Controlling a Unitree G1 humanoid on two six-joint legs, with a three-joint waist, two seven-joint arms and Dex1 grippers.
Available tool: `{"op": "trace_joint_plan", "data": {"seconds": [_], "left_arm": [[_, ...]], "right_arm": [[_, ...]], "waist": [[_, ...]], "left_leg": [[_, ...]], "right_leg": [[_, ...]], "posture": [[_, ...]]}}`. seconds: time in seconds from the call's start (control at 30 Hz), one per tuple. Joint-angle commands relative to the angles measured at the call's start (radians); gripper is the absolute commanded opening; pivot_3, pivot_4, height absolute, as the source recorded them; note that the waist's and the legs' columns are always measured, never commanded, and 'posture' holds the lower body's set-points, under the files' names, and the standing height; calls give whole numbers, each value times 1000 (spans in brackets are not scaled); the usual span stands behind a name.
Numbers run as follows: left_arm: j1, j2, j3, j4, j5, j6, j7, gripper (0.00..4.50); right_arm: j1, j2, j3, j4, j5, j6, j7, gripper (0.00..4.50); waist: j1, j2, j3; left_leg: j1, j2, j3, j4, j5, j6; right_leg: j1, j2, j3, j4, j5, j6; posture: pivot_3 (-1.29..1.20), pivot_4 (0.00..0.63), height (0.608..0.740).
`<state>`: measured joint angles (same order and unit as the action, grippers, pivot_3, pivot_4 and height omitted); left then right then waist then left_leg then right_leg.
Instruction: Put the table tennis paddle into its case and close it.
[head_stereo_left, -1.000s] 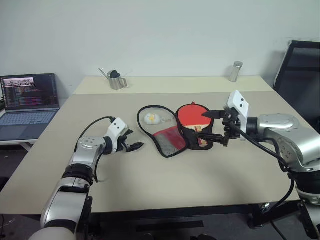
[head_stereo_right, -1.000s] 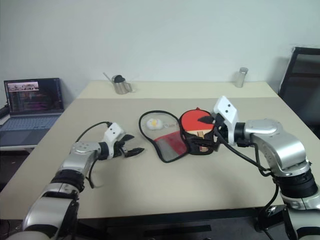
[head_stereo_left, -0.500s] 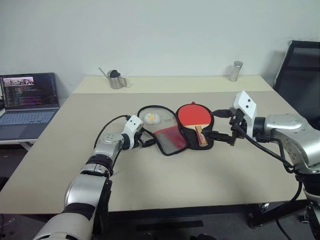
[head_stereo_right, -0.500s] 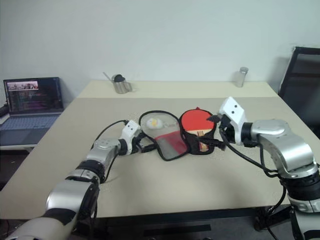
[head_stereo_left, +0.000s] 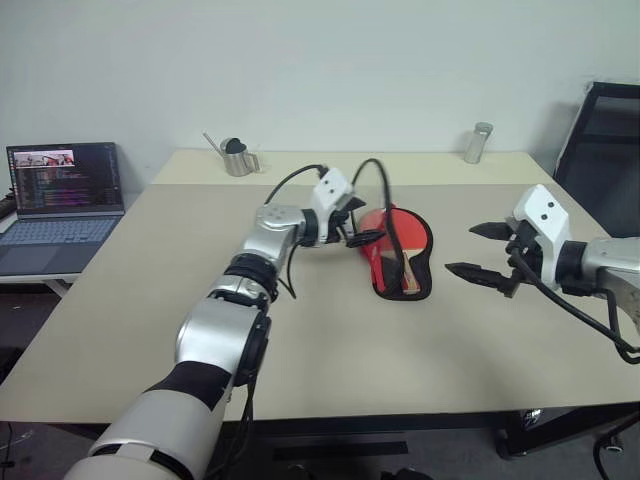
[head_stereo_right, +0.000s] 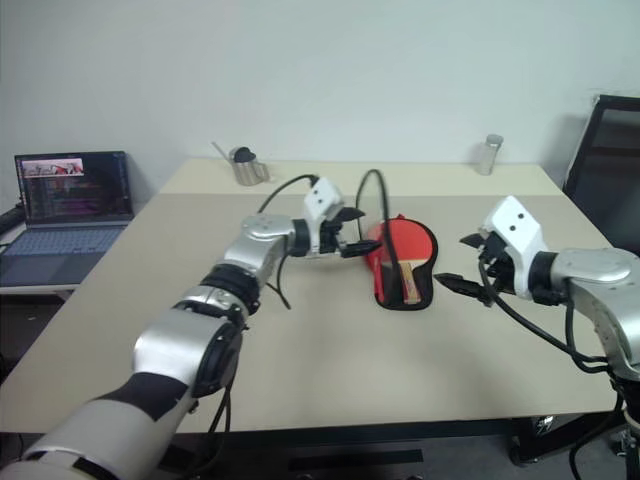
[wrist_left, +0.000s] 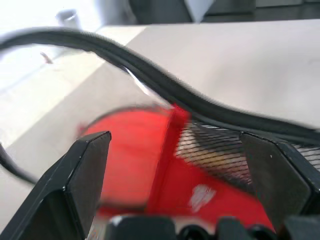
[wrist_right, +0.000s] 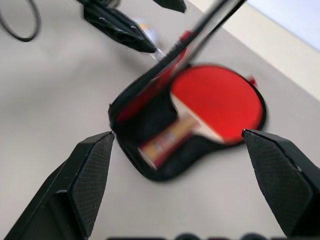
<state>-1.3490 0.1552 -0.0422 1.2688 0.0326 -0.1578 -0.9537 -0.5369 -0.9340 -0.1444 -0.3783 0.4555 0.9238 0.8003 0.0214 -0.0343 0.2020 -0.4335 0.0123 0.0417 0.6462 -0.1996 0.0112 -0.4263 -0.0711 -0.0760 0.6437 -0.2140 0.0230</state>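
Paddle's already seated: the table tennis paddle (wrist_right: 210, 107) lies in the bottom half of the case (head_stereo_left: 420, 262) mid-table, red face toward the far side, wood handle toward the near edge. Step in hand looks like the closing fold. The left gripper (head_stereo_left: 356, 226) is at the lifted lid flap, which stands up on edge over the paddle; the zipper rim (wrist_left: 165, 82) crosses in front of its spread fingers (wrist_left: 85, 167), red mesh side facing it. Jaws are wide, nothing pinched as far as I can see, so the flap seems to be pushed or propped rather than gripped; can't tell exact contact. The right gripper (head_stereo_left: 487, 252) hovers off to the right of the case, clear of it, also released and empty. Next move, my read: carry the flap over until it drops flat on the paddle, rims lined up, then find the zipper pull, which I can't locate here. Right side probably needs to pin the base so the case doesn't slide or flip. Risk: flap springs back open.
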Motion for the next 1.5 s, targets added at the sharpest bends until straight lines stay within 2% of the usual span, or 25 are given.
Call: {"op": "trace_joint_plan", "data": {"seconds": [0.03, 0.17, 0.33, 0.53, 0.7, 0.9, 1.03, 1.27, 1.5], "left_arm": [[-31, -20, -4, 22, 28, -15, 64, 4500], [-28, -22, -1, 28, 40, -30, 77, 4500], [5, 69, 23, -3, 19, -61, 25, 4500], [112, 226, 81, -117, -63, -48, -178, 4500], [260, 319, 108, -348, -136, 57, -263, 4500], [387, 364, 117, -657, -200, 222, -229, 4500], [425, 375, 114, -784, -227, 303, -199, 4500], [448, 391, 104, -865, -247, 362, -168, 4500], [452, 400, 98, -888, -251, 381, -158, 4500]], "right_arm": [[9, -19, -49, -34, 0, 23, -39, 4484], [23, -14, -56, -17, -11, 36, -81, 4484], [-10, 43, -25, 68, -22, 25, -139, 4484], [-170, 202, 72, 283, -90, -20, -228, 4484], [-286, 340, 120, 530, -134, -80, -248, 4484], [-397, 440, 133, 877, -189, -195, -236, 4484], [-458, 488, 156, 1071, -244, -314, -224, 4484], [-547, 553, 142, 1367, -307, -489, -242, 4484], [-599, 597, 106, 1533, -326, -560, -254, 4484]], "waist": [[-5, 0, 0], [-11, 0, 0], [-16, 0, 0], [-27, 0, 0], [-26, 0, 0], [-16, 0, 0], [-24, 0, 0], [-32, 0, 0], [-46, 0, 0]], "left_leg": [[0, 0, 0, 0, 0, 0], [1, 1, 0, 0, 0, 0], [1, 1, 1, 0, 0, 0], [2, 1, 2, -1, 0, 0], [1, 1, 3, -1, 0, 0], [-1, -1, 2, 0, 0, 0], [0, -1, 3, 1, 0, 0], [1, 0, 4, 0, 0, 0], [2, 1, 5, 0, 0, 0]], "right_leg": [[0, 0, 0, 0, 0, 0], [0, 1, 1, 1, 0, 0], [0, 0, 1, 0, 0, 0], [-1, 1, 2, 2, 0, 0], [-2, 1, 3, 2, 3, -5], [-2, 0, 3, 2, 4, -3], [-1, 0, 4, 2, 5, -3], [-1, 1, 6, 3, 5, -3], [-1, 1, 8, 3, 5, -3]], "posture": [[0, 150, 740], [0, 150, 740], [0, 150, 740], [0, 150, 740], [0, 150, 740], [0, 150, 740], [0, 150, 740], [0, 150, 740], [0, 150, 740]]}}
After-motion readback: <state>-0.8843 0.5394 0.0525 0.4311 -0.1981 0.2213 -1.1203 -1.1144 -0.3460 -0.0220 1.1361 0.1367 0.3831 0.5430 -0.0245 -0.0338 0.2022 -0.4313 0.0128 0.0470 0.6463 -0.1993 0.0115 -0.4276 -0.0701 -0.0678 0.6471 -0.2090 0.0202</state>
